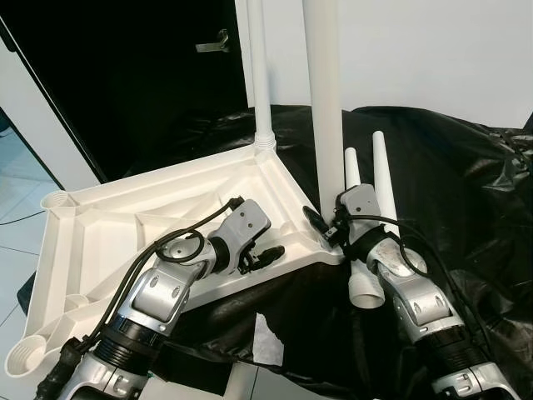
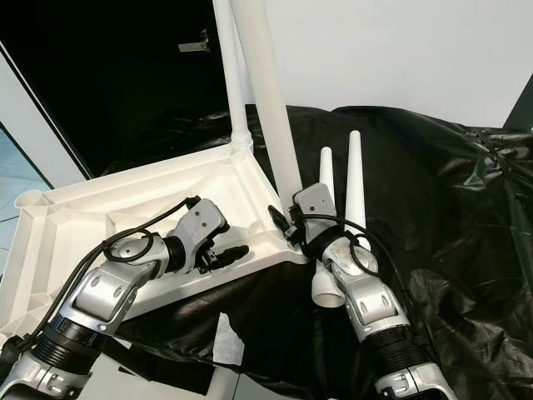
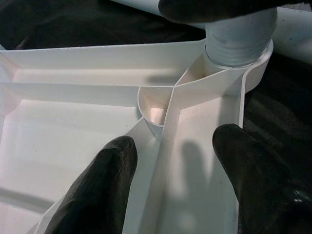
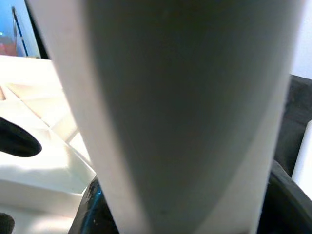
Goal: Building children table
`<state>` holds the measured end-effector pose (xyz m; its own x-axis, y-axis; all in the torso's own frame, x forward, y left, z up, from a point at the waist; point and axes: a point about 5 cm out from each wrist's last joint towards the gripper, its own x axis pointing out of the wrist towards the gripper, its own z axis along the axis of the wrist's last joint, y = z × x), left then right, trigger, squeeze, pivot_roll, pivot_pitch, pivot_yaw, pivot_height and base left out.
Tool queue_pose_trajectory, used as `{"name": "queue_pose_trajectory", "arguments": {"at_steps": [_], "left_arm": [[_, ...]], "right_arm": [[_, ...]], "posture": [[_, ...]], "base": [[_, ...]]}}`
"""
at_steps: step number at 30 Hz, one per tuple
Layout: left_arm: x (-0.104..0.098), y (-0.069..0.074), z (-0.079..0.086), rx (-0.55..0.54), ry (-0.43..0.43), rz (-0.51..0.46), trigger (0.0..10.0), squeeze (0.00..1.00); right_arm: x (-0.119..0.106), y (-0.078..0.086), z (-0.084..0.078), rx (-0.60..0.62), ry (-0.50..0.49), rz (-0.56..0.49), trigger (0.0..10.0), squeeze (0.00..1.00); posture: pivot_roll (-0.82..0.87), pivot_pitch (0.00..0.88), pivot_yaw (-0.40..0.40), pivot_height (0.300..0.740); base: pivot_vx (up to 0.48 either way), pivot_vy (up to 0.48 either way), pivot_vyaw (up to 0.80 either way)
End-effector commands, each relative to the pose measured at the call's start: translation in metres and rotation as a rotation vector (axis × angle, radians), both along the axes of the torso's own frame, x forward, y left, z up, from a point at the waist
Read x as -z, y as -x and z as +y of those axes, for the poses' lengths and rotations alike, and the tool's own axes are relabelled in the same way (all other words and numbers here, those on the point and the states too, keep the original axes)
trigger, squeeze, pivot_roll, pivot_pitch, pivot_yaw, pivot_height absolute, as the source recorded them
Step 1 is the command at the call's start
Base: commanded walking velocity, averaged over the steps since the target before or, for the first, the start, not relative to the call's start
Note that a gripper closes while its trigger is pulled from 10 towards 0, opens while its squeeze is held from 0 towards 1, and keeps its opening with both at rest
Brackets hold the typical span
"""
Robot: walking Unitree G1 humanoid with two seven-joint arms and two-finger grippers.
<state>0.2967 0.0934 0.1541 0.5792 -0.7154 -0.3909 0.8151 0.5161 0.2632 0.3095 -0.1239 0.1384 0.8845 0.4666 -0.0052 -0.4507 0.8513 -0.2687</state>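
Note:
A white plastic tabletop (image 1: 125, 217) lies upside down on a black sheet. One white leg (image 1: 260, 83) stands screwed into its far corner. A second, thicker-looking leg (image 1: 323, 100) stands upright in the near right corner socket (image 3: 243, 68), with its threaded base (image 3: 239, 39) at the socket's mouth. My right gripper (image 1: 326, 225) is shut on this leg low down; the leg fills the right wrist view (image 4: 185, 117). My left gripper (image 1: 271, 252) is open at the tabletop's near rim, its fingers (image 3: 102, 190) on either side of an inner rib (image 3: 165, 146).
Two loose white legs (image 1: 381, 179) lie side by side on the black sheet (image 1: 466, 192), right beside my right wrist. Empty corner sockets (image 1: 29, 358) show at the tabletop's left end. A dark doorway (image 1: 125, 75) and a white wall stand behind; tiled floor lies to the left.

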Motion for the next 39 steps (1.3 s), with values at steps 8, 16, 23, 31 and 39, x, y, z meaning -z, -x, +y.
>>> {"name": "queue_pose_trajectory", "arguments": {"at_steps": [8, 16, 23, 31, 39], "left_arm": [[-0.004, -0.003, 0.003, -0.041, -0.010, -0.032, 10.0, 0.00], [-0.005, -0.004, 0.003, -0.037, -0.008, -0.034, 10.0, 0.00], [-0.005, -0.004, 0.004, -0.043, -0.009, -0.034, 10.0, 0.00], [-0.005, -0.004, 0.004, -0.048, -0.005, -0.035, 10.0, 0.00], [-0.005, -0.003, 0.004, -0.043, -0.004, -0.035, 10.0, 0.00]], "right_arm": [[0.037, 0.003, -0.023, 0.232, -0.256, 0.261, 10.0, 0.00], [0.034, 0.003, -0.018, 0.210, -0.216, 0.236, 10.0, 0.00], [0.033, 0.005, -0.012, 0.155, -0.099, 0.187, 10.0, 0.00], [0.039, 0.011, -0.009, 0.124, -0.081, 0.206, 10.0, 0.00], [0.043, 0.016, -0.007, 0.103, -0.039, 0.184, 10.0, 0.00]], "posture": [[0.01, 0.000, 0.065, 0.740], [0.01, 0.000, 0.066, 0.740], [0.01, 0.000, 0.064, 0.740], [0.01, 0.000, 0.063, 0.740], [0.01, 0.000, 0.065, 0.740]], "base": [[0.000, 0.000, 0.00], [0.000, 0.000, 0.00], [0.000, 0.000, 0.00], [0.000, 0.000, 0.00], [0.000, 0.000, 0.00]]}}
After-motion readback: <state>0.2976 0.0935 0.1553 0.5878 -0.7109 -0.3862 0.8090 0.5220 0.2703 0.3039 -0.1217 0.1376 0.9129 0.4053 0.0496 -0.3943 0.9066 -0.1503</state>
